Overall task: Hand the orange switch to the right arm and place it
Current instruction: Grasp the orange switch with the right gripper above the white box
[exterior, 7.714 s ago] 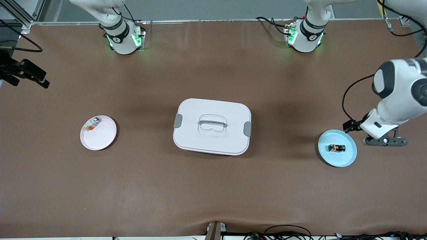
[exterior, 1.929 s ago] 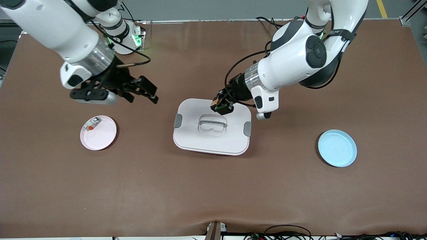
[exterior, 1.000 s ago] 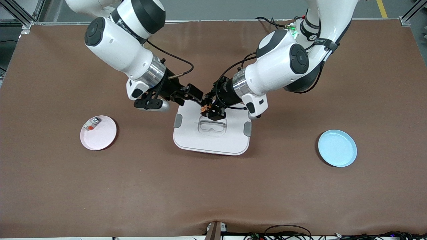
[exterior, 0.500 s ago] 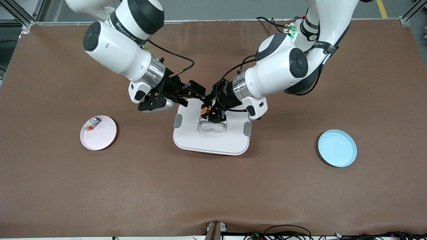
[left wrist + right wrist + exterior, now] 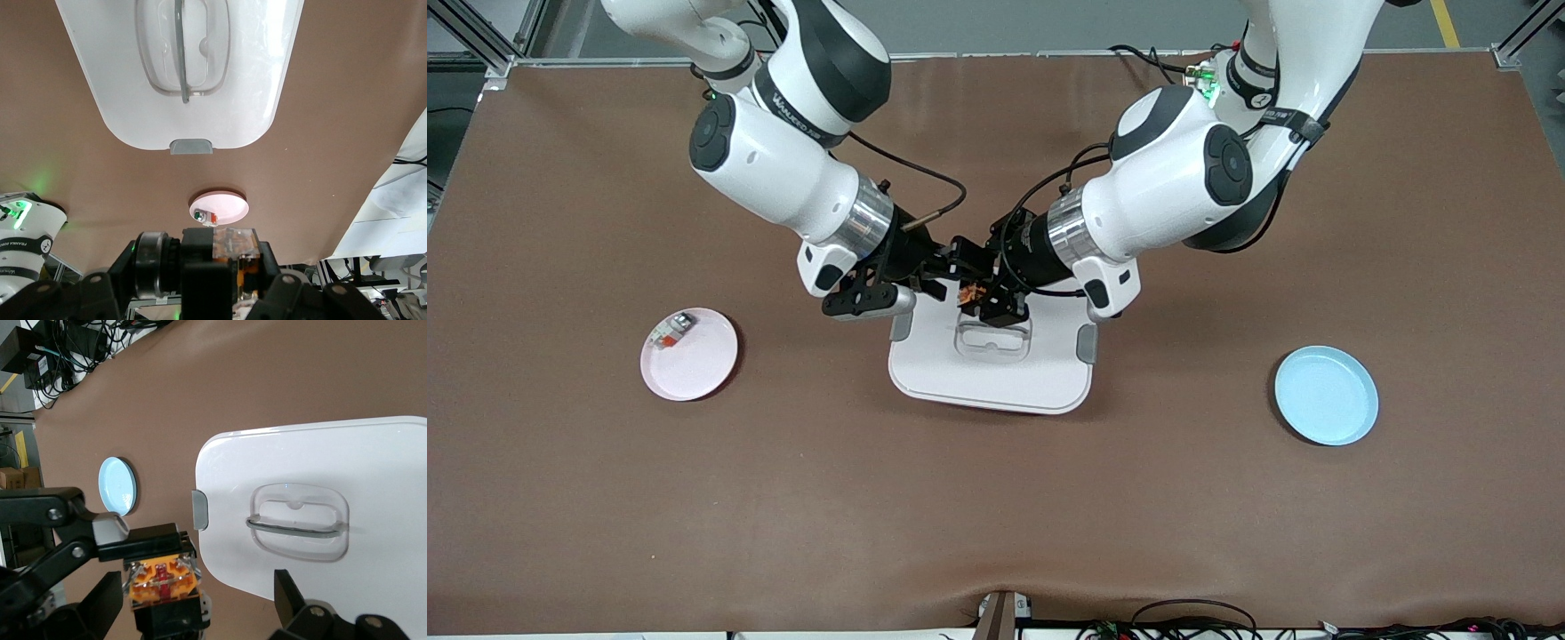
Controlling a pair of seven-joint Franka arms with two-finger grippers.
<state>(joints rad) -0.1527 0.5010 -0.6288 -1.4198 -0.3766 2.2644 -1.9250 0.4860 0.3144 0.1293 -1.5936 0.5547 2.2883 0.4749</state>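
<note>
The front view shows two arms meeting over the white lidded box at the table's middle, and two plates: a pink plate toward the right arm's end and a blue plate toward the left arm's. The right wrist view shows the orange switch clearly, pinched in the left gripper, between the spread fingers of the right gripper. The pink plate carries one white-and-grey piece.

The small black and orange switch hangs over the white box lid, pinched in the left end effector.
</note>
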